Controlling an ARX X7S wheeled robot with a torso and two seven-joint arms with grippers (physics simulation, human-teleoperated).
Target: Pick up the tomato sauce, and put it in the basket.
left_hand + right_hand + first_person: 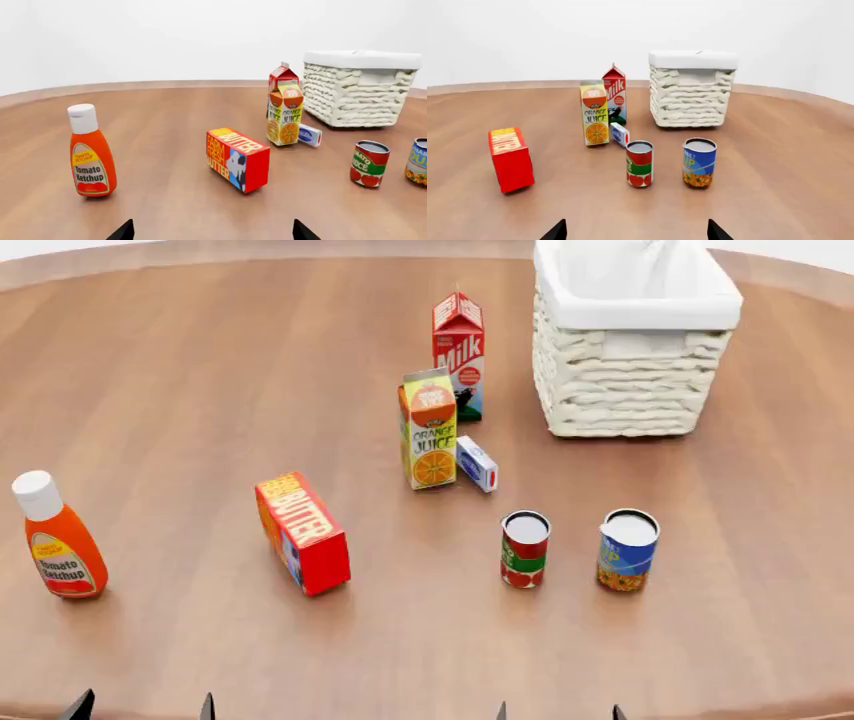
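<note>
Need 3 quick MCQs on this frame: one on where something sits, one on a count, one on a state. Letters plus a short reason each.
1. Which thing stands nearest the tomato sauce?
A. blue-and-orange can
B. ketchup bottle
C. milk carton

2. How many cans are on the table?
A. one
B. two
C. three

3. What state is the tomato sauce in?
A. lying inside the basket
B. held in jaws
C. standing upright on the table, untouched

Key: 1 A, the two cans stand side by side in the head view. 2 B, only the red-green can and the blue-and-orange one show. 3 C, it stands upright and alone, and only jaw tips show at each view's bottom edge.
</note>
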